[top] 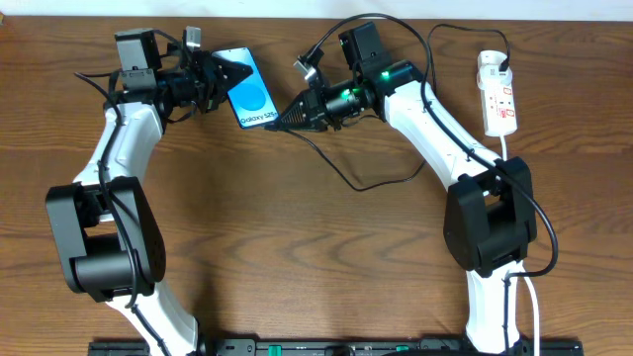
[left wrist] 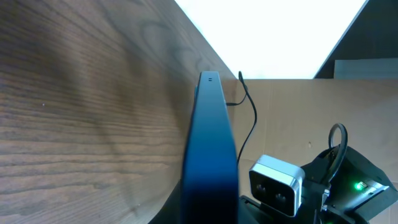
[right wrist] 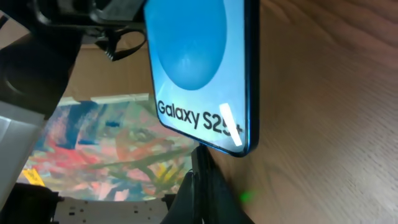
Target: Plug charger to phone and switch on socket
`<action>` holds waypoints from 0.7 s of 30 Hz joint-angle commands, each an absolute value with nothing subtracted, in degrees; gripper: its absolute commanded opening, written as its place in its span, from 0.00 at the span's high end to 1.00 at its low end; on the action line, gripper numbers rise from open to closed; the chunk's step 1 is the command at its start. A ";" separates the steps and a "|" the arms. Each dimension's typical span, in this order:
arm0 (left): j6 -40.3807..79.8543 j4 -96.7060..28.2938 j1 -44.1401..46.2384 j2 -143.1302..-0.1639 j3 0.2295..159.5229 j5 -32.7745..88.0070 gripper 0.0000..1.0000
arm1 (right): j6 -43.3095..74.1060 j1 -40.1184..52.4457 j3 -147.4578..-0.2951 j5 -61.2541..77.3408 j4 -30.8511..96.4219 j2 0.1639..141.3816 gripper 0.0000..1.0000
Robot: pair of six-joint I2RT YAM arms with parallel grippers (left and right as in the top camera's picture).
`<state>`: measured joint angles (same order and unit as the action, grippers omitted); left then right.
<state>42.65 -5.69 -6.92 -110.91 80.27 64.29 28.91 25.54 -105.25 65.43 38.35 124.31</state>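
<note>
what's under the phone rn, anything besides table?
Only wood table shows around the phone; the charger cable lies past its lower end. The patch directly beneath is covered by the phone itself and the left gripper holding it, so unseen.

The counter (top: 316, 257) is mid-brown wood with darker streaked grain. The phone (top: 249, 94) has a light blue screen with a deeper blue disc and black "Galaxy S25+" lettering; its edge is dark blue in the left wrist view. The charger cable (top: 366, 183) is black. The power strip (top: 497, 99) is white with red markings, and its cord (top: 535, 311) is white. Both the left arm (top: 124, 148) and the right arm (top: 435, 129) have white links with black joints and bases. A green light (top: 384, 74) glows on the right arm's black wrist.
</note>
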 commanded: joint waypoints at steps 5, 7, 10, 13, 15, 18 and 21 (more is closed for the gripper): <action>44.29 -2.81 -7.11 -110.04 80.68 66.37 0.93 | 20.73 26.79 -105.95 53.04 49.60 123.74 0.99; 45.15 -1.80 -7.55 -110.04 80.68 66.37 0.93 | 19.09 26.65 -105.95 49.67 51.94 123.74 0.99; 46.65 -0.03 -8.21 -110.02 80.68 66.41 0.93 | 17.63 26.46 -105.95 40.93 54.57 123.74 0.99; 46.89 0.58 -8.78 -109.84 80.68 66.48 0.93 | 16.40 26.61 -105.95 28.36 57.25 123.76 0.99; 46.89 0.56 -9.13 -109.80 80.68 66.85 0.93 | 15.62 27.05 -105.95 19.57 59.09 123.83 0.99; 46.87 0.49 -9.37 -109.80 80.68 67.09 0.93 | 14.04 27.83 -105.62 12.43 60.49 123.90 0.99; 46.89 0.49 -9.37 -109.80 80.68 67.51 0.93 | 13.19 28.01 -104.99 11.49 60.77 123.90 0.97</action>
<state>46.52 0.10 -9.13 -110.91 80.25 64.82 15.92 27.09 -105.32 19.38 60.45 124.31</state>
